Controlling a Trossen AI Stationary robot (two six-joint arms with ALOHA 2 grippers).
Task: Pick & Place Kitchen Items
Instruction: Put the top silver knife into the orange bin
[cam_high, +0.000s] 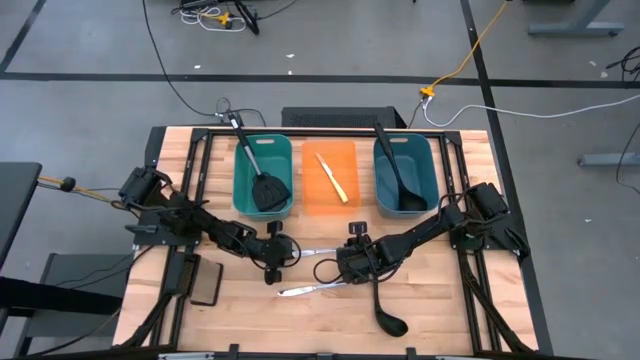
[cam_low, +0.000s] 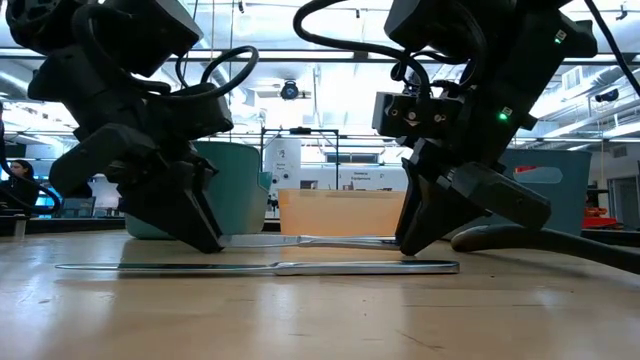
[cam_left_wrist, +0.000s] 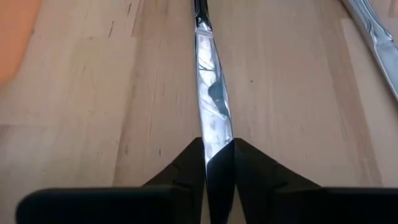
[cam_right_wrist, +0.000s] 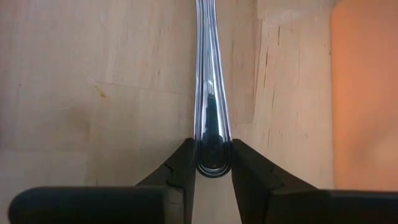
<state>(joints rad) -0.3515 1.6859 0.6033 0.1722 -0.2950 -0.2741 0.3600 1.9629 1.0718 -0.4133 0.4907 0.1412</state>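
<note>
Two grippers, left (cam_left_wrist: 219, 163) and right (cam_right_wrist: 212, 163), are each pinching opposite ends of one silver knife (cam_high: 318, 252); only the high view is showing a third knife (cam_high: 308, 289), two ladles (cam_high: 385, 312), one spatula (cam_high: 262, 180).

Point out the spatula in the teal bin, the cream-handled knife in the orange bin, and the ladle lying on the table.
spatula (cam_high: 268, 192): high view, on its slotted head.
cream-handled knife (cam_high: 333, 179): high view, at mid-length.
ladle (cam_high: 382, 304): high view, on its handle near the bowl.
</note>
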